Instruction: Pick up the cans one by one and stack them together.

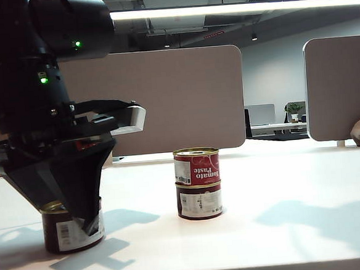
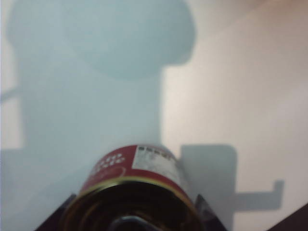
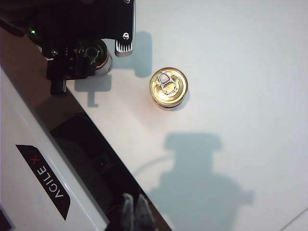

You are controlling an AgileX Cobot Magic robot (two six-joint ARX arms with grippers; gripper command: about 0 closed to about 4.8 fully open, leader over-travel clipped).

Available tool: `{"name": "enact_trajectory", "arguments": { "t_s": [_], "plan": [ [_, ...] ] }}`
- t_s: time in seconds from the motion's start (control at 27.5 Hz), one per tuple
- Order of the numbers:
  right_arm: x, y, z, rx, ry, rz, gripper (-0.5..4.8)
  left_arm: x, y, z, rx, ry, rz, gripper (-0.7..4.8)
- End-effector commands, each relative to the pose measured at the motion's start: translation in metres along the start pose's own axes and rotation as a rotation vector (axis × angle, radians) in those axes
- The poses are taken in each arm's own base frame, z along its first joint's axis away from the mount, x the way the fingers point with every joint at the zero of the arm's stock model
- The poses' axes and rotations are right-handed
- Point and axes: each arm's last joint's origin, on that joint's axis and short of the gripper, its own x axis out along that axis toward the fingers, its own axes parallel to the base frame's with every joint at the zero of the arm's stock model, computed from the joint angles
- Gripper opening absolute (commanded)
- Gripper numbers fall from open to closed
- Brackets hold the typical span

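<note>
Nearest us, close to the table's (image 1: 297,225) front edge, stands the lone maroon can (image 1: 66,232) with a white barcode panel, half hidden by the left gripper (image 1: 71,207). We count three cans: this one, plus a stack of two at mid-table, the red Tomato Paste can (image 1: 197,166) on a second maroon can (image 1: 199,201). Its fingers straddle the lone can; we cannot tell whether they touch it. Bare table runs wide from the stack toward the right edge. Only the right wrist view shows the gold pull-tab lid (image 3: 168,85) from above; the right gripper's (image 3: 134,211) tips sit together, holding nothing, high above the table.
</note>
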Motion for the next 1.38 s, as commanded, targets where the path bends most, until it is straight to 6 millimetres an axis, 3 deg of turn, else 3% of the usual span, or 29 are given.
{"name": "enact_trajectory", "arguments": {
  "t_s": [0.04, 0.33, 0.62, 0.69, 1.09, 1.38],
  "plan": [
    [-0.002, 0.000, 0.000, 0.000, -0.009, 0.001, 0.22, -0.005, 0.000, 0.001, 0.003, -0.021, 0.002, 1.19],
    [-0.002, 0.000, -0.001, 0.001, 0.002, -0.020, 0.22, -0.042, -0.001, 0.004, 0.006, -0.109, -0.002, 1.10],
    [-0.002, -0.002, -0.004, 0.002, 0.032, -0.072, 0.22, -0.100, -0.017, 0.037, 0.059, -0.292, -0.030, 1.10],
    [-0.002, -0.002, -0.005, 0.003, 0.039, -0.079, 0.22, -0.106, -0.019, 0.044, 0.064, -0.331, -0.035, 1.10],
    [-0.014, 0.000, -0.011, 0.002, 0.011, -0.087, 0.22, -0.089, -0.026, 0.082, 0.079, -0.290, -0.080, 1.11],
    [-0.023, 0.002, -0.017, 0.002, -0.015, -0.090, 0.22, -0.074, -0.030, 0.096, 0.107, -0.256, -0.098, 1.11]
  ]
}}
